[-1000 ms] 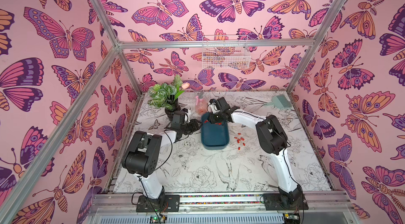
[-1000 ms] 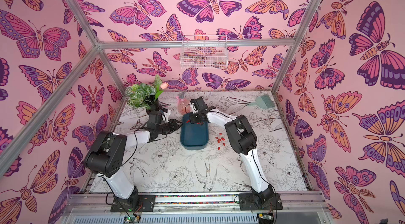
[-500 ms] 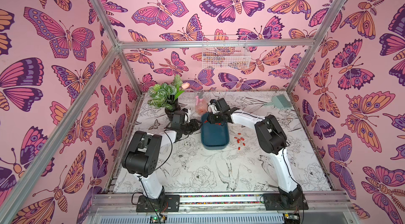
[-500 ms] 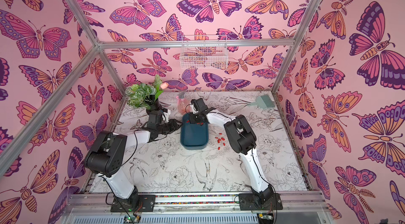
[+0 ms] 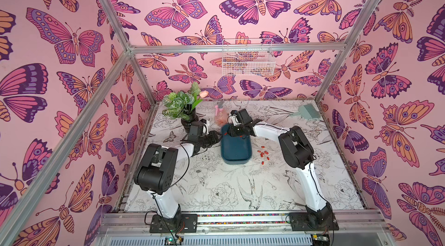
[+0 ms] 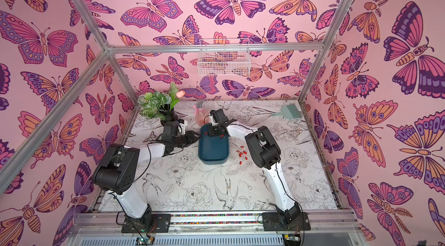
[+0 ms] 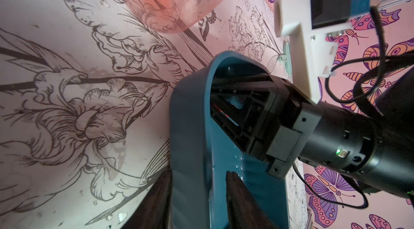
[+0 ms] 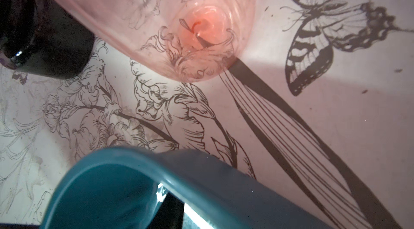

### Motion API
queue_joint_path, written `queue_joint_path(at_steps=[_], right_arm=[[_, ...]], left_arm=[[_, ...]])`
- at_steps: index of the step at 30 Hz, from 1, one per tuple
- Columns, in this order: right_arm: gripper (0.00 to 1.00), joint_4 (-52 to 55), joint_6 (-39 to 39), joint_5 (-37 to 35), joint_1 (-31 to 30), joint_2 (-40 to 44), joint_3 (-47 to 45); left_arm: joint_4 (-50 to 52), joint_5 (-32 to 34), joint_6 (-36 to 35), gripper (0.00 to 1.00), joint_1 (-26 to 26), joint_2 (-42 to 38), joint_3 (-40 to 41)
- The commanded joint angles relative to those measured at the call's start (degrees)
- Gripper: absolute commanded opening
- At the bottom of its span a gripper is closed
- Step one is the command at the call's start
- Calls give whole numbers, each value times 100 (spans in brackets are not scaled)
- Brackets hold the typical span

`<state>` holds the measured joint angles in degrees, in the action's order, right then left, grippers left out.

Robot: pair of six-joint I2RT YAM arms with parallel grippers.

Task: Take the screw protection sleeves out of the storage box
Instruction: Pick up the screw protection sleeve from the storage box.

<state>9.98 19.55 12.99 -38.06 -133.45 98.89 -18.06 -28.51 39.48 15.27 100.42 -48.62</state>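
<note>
The storage box (image 5: 237, 151) (image 6: 213, 151), a dark teal tray, lies on the flower-print table in both top views. My left gripper (image 5: 219, 137) (image 6: 196, 139) (image 7: 197, 177) is part open astride its left rim (image 7: 190, 127), one finger outside the wall and one inside. My right gripper (image 5: 237, 132) (image 6: 216, 132) sits at the box's far end, part open inside it; only one dark finger (image 8: 172, 212) shows there. Two red screw protection sleeves (image 5: 225, 133) (image 6: 206, 133) lie inside near the far end. Several more sleeves (image 5: 263, 154) (image 6: 242, 154) lie on the table right of the box.
A pink spray bottle (image 5: 220, 117) (image 8: 179, 26) stands just beyond the box's far end. A potted plant (image 5: 185, 110) is far left beside my left arm. A green brush (image 5: 305, 111) lies at the far right. A white wire basket (image 5: 248, 62) hangs on the back wall.
</note>
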Motion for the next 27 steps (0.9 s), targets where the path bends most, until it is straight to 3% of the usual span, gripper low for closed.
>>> queue_joint_path(at_steps=[1, 27], right_arm=[[31, 3, 66, 37, 16, -216, 49], [11, -169, 14, -98, 19, 106, -252]], left_arm=[[-37, -37, -2, 45, -50, 80, -77], [-39, -36, -11, 44, -43, 91, -86]])
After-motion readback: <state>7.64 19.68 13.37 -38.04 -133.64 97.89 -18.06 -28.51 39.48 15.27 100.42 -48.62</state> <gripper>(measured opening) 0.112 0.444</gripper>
